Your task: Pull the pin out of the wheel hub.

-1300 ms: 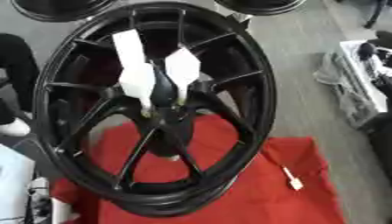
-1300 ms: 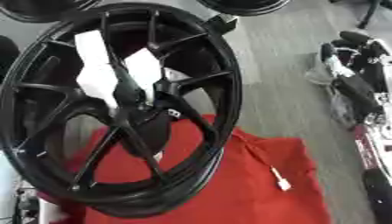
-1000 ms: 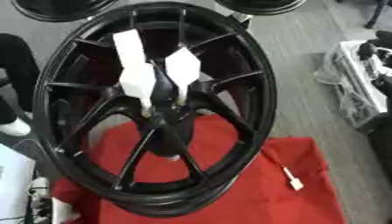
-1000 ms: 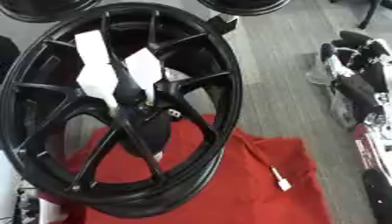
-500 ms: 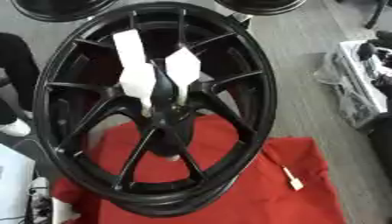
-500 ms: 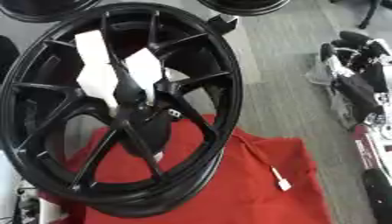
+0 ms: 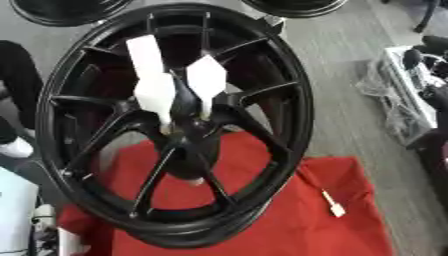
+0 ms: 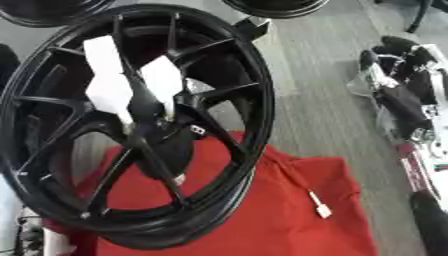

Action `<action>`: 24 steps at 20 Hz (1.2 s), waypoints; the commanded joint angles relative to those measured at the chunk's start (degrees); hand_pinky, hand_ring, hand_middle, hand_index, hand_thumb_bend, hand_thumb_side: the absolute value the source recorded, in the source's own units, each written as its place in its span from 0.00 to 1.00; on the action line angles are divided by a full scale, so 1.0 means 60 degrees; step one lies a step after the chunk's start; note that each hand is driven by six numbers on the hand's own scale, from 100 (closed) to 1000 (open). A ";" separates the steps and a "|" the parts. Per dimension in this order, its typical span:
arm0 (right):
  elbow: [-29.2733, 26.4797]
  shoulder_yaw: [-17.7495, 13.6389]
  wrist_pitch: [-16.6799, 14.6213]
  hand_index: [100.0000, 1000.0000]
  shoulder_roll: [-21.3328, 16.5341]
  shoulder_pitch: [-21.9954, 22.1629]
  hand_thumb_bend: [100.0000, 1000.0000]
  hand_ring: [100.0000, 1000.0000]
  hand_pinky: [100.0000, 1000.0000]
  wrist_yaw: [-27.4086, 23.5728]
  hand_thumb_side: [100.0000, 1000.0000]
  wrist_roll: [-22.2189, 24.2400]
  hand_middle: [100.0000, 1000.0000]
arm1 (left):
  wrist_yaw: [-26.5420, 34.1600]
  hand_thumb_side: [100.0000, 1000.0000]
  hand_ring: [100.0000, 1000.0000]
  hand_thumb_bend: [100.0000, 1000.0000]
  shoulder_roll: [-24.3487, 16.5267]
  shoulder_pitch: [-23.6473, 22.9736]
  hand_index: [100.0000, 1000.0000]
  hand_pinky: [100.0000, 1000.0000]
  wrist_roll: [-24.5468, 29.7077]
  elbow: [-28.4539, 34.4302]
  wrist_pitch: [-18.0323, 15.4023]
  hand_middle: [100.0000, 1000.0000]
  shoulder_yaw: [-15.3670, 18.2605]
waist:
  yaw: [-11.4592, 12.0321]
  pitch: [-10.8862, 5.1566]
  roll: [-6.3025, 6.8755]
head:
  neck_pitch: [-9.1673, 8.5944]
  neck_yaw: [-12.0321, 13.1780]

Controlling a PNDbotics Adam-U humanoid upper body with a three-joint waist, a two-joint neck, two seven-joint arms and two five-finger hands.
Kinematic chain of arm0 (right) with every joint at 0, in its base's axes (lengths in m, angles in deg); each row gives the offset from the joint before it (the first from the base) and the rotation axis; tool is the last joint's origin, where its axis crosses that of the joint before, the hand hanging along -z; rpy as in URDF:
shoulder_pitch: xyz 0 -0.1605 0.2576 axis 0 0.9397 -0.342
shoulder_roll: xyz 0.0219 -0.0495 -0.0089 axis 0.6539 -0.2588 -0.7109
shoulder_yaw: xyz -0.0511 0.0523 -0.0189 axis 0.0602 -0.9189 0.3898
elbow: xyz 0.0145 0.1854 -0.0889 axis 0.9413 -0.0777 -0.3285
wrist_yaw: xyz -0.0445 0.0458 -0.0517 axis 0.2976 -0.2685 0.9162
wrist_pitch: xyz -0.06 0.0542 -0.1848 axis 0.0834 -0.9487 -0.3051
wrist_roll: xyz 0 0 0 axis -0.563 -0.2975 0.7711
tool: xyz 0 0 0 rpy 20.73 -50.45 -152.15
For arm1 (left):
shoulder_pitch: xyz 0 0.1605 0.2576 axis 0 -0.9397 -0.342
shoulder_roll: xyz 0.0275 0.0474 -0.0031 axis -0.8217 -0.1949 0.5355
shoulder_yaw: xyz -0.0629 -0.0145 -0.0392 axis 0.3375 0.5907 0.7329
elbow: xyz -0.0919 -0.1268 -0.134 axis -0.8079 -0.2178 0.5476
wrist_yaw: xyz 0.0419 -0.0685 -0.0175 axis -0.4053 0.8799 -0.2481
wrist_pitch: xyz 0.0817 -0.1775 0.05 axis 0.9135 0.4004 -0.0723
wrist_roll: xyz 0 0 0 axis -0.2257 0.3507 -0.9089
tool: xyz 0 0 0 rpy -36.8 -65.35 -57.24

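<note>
At the hub [image 7: 185, 131] of the wheel [image 7: 296, 107], two flat white pieces are sticking out, and it is not clear which of them, if either, is the pin. The longer white piece [image 7: 150, 75] is running with its long axis up and slightly to the left, its lower end sitting at the hub and its free end pointing toward the top of the rim. The shorter white piece [image 7: 207, 82] is standing just beside it on the right, pointing nearly straight up, so the two are fanning out in a narrow V. A black rounded shape [image 7: 184, 102] is sitting between them. Below the hub a dark elongated shape [image 7: 185, 167] is hanging downward, ending in a small pale tip [image 7: 196, 181].

This dark mass is blending into the black spokes, so no part of it is showing surely as a robot hand, and whether the fingers are spread, pressed together or pinching anything cannot be told.

The wheel is standing on its edge, leaning back, with its face turned toward the camera and its lower rim resting on a red cloth [image 7: 289, 220]. On the cloth, right of the wheel, a small white piece with a thin shaft and a wider head is lying. The cloth is lying on a grey floor [image 7: 341, 75]. Two more dark wheels [image 7: 61, 10] are showing at the top edge, and dark gear [image 8: 402, 100] is lying at the right.
</note>
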 commanded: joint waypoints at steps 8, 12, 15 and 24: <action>-0.0082 0.0010 0.0037 0.71 -0.0321 0.0013 0.26 0.65 0.87 0.0086 0.14 0.0079 0.61 | -0.1027 0.75 0.84 0.26 0.0917 0.1216 0.85 0.86 0.1374 -0.0907 -0.0198 0.80 -0.0972 | 0.0026 -0.0303 0.0087 | -0.0020 -0.0113; -0.0080 -0.0026 0.0029 0.71 -0.0324 0.0011 0.27 0.65 0.87 0.0079 0.13 0.0058 0.61 | -0.1493 0.75 0.84 0.28 0.1358 0.1511 0.84 0.85 0.1385 -0.1378 -0.0156 0.79 -0.1221 | 0.0036 -0.0322 0.0109 | -0.0020 -0.0154; -0.0092 -0.0038 0.0016 0.71 -0.0341 0.0013 0.27 0.65 0.87 0.0063 0.13 0.0045 0.61 | -0.1559 0.73 0.84 0.28 0.1613 0.1688 0.83 0.85 0.1385 -0.1651 -0.0314 0.79 -0.1457 | 0.0033 -0.0338 0.0112 | -0.0020 -0.0197; -0.0083 -0.0014 0.0024 0.71 -0.0357 0.0015 0.27 0.65 0.87 0.0061 0.13 0.0076 0.61 | -0.1778 0.70 0.85 0.33 0.1986 0.1745 0.84 0.86 0.1385 -0.2357 -0.0646 0.80 -0.1967 | 0.0048 -0.0346 0.0124 | -0.0020 -0.0192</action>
